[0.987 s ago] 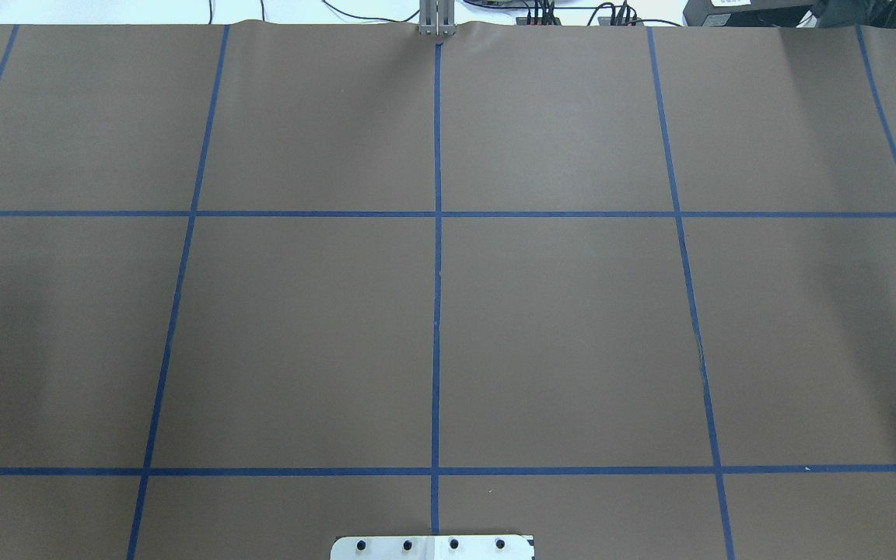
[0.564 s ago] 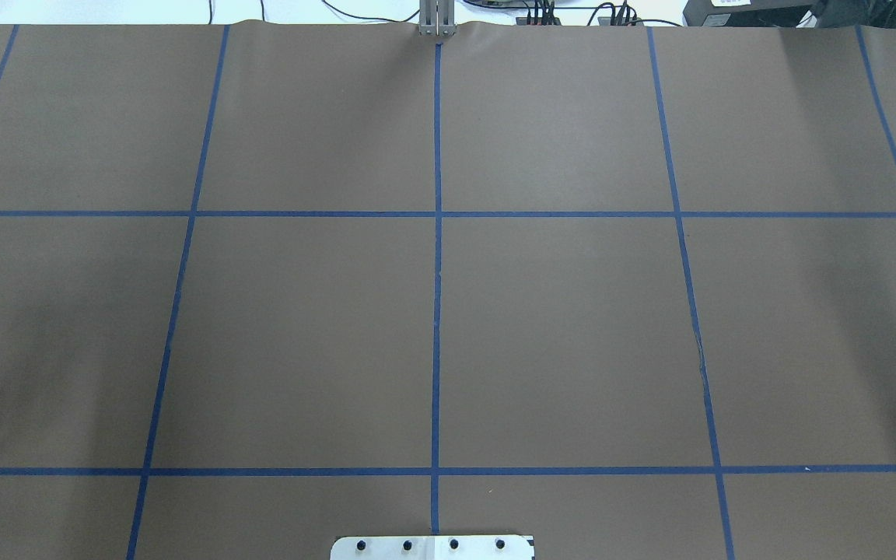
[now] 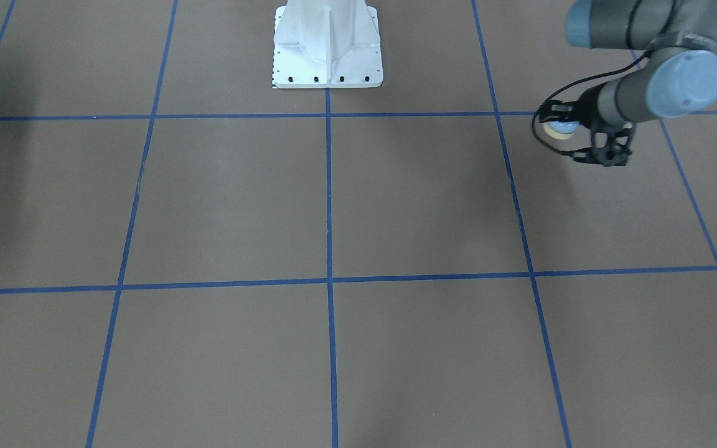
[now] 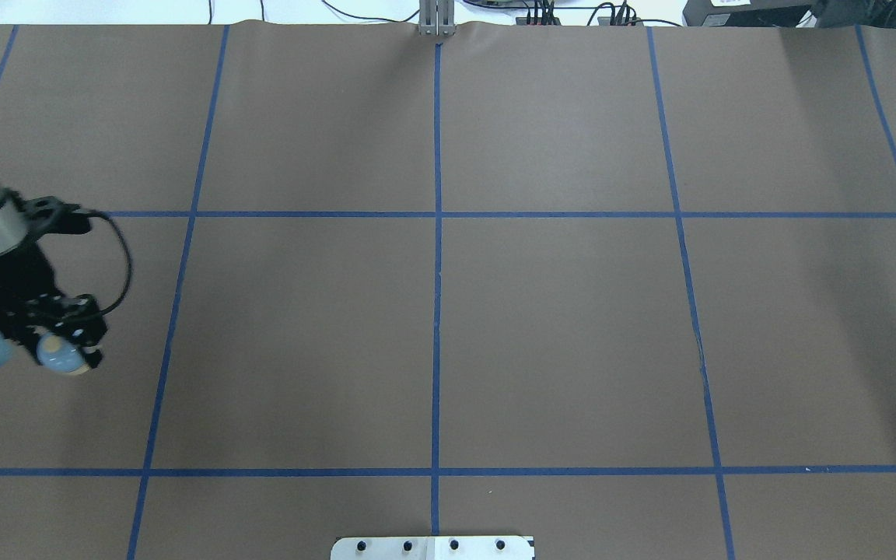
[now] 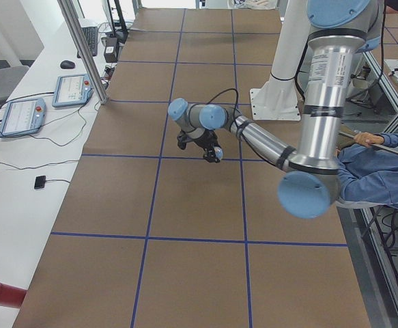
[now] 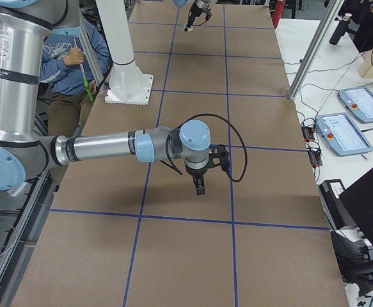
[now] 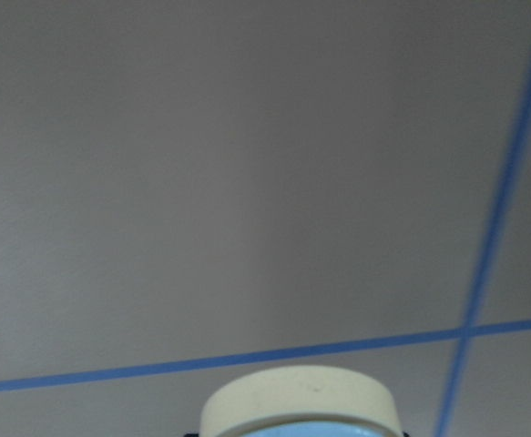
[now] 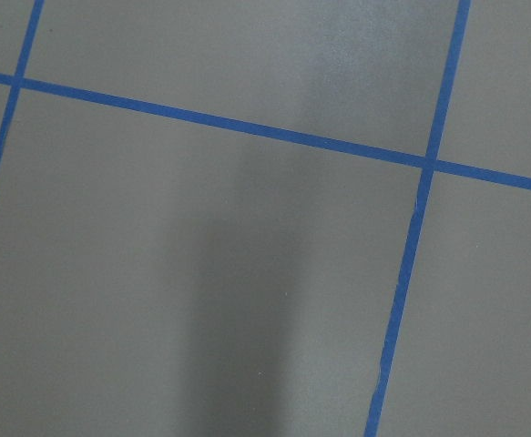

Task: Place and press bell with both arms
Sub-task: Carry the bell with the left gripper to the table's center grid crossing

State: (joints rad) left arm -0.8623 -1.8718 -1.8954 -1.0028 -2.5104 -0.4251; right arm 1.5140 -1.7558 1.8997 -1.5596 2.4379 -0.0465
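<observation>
The light-blue bell (image 4: 59, 354) with its cream base is held in my left gripper (image 4: 67, 351), which is shut on it above the brown table at the overhead view's left edge. In the front-facing view the bell (image 3: 561, 128) and left gripper (image 3: 559, 123) are at the upper right. The left wrist view shows the bell's cream base (image 7: 300, 405) at the bottom edge, over bare paper. My right gripper (image 6: 199, 187) shows only in the exterior right view, hanging above the table; it is open.
The white pedestal (image 3: 327, 50) stands at the robot's side of the table. Blue tape lines (image 4: 436, 311) divide the brown paper into squares. A person in blue (image 5: 379, 171) sits beside the table. Tablets (image 5: 22, 116) lie on the side bench.
The left arm with the bell in its gripper has come into the overhead view at the left edge; before, no arm showed there.
</observation>
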